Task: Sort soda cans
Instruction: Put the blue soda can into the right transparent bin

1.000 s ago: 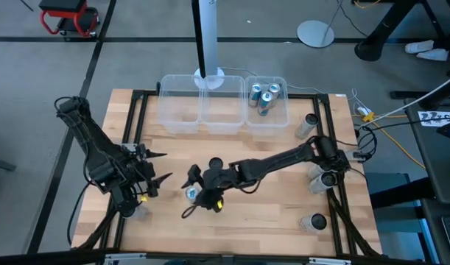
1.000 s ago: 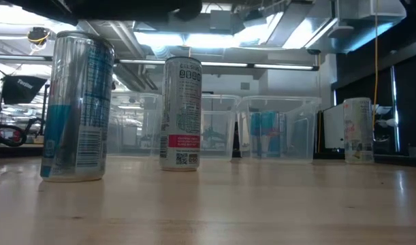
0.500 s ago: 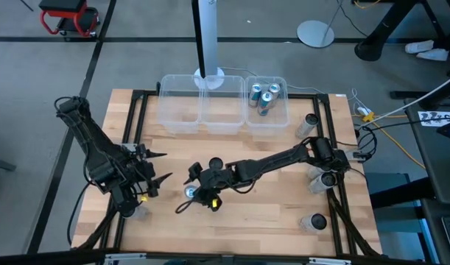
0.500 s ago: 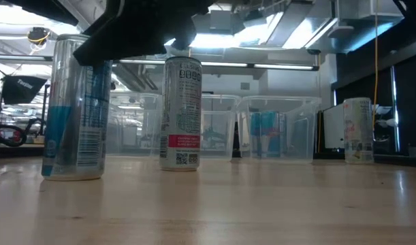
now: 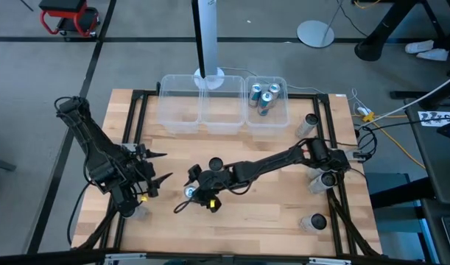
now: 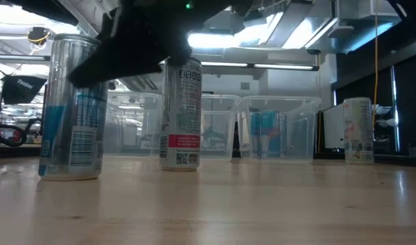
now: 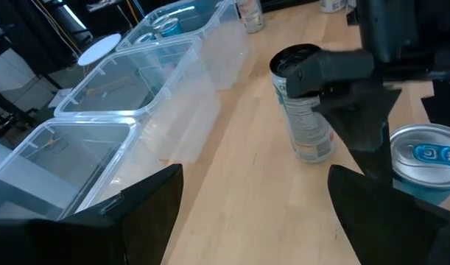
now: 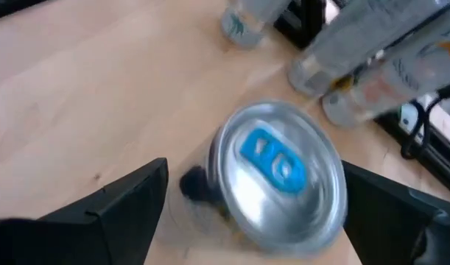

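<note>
A soda can with a teal-blue top (image 8: 280, 173) stands upright on the wooden table (image 5: 269, 213), left of its middle. My right gripper (image 5: 188, 191) hangs open just above it, one finger on each side of the can's top. In the low view a dark finger (image 6: 122, 54) crosses the upper part of this can (image 6: 73, 129). Behind it stands a dark-topped can (image 5: 215, 163) with a pink label (image 6: 181, 141). My left gripper (image 5: 166, 166) waits open at the table's left, pointing toward both cans.
Three clear bins (image 5: 184, 110) line the far edge; the right one holds three teal-topped cans (image 5: 264, 98). More cans stand along the right edge (image 5: 307, 124) (image 5: 320, 179) (image 5: 313, 222), and one stands by the left arm (image 5: 136, 211).
My right gripper has come down toward the teal-topped can and rolled about its own axis. In the low view its dark finger now hangs in front of the can's upper part. The teal-topped can has been nudged slightly; the other cans have stayed in place.
</note>
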Controlling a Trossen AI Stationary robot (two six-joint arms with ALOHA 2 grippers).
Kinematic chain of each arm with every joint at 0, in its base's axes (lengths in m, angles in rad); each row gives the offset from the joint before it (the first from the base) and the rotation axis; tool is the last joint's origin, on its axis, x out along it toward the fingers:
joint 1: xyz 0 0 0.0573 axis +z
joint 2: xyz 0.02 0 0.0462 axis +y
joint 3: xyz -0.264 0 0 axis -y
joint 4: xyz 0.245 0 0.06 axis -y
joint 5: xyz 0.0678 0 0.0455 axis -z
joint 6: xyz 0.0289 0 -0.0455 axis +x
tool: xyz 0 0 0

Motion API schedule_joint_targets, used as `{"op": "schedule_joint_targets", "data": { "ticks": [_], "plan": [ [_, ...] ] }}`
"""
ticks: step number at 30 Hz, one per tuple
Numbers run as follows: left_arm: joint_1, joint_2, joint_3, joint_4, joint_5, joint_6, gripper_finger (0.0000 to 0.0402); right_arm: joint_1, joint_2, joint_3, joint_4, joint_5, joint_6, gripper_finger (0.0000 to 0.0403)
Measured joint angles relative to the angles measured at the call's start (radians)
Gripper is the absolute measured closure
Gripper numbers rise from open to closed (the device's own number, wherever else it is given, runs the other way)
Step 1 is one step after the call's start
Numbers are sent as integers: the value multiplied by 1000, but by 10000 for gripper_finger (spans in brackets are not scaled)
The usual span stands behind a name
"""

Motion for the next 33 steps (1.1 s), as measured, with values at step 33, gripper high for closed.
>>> {"op": "schedule_joint_targets", "data": {
  "ticks": [33],
  "plan": [
    [0,0,0,2,0,4,75,18,19,183,-146,-154,-199,157]
  ]
}}
